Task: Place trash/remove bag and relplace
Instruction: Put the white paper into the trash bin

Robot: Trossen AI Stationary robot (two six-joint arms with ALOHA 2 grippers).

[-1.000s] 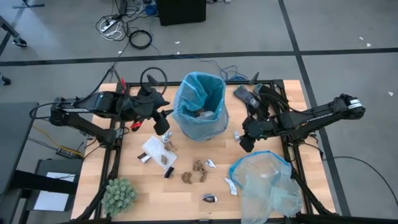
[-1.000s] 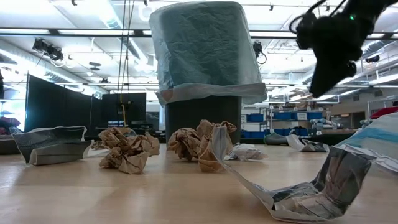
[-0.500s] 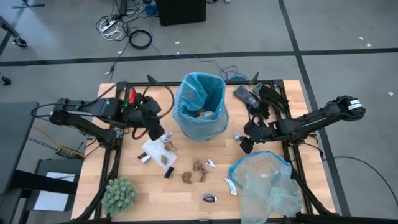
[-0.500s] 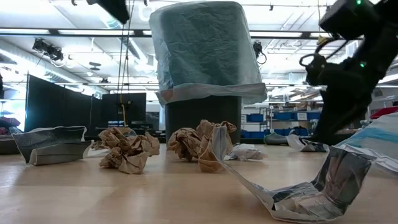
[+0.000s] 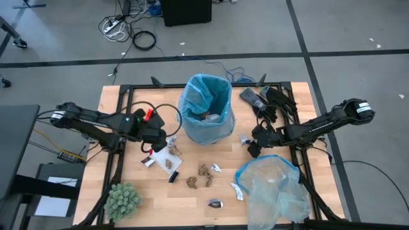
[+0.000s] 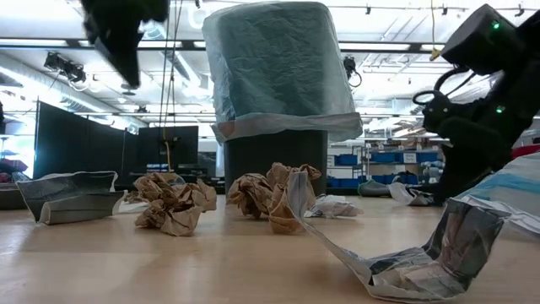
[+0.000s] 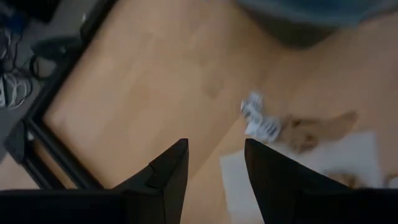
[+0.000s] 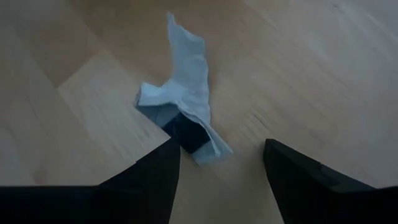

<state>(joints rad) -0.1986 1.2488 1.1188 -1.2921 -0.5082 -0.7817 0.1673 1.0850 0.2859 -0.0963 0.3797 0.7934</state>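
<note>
Nothing readable anywhere — the print on the scrap wrappers [image 6: 422, 262] is too blurred to tell.

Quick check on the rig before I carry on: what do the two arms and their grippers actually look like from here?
Both arms are dark, slim and jointed. The left gripper has red wiring and a looping black cable by its wrist. The right gripper is all black, its arm ending in a rounded joint with a pale band. Each wrist view shows two dark, wedge-shaped fingers.
</note>
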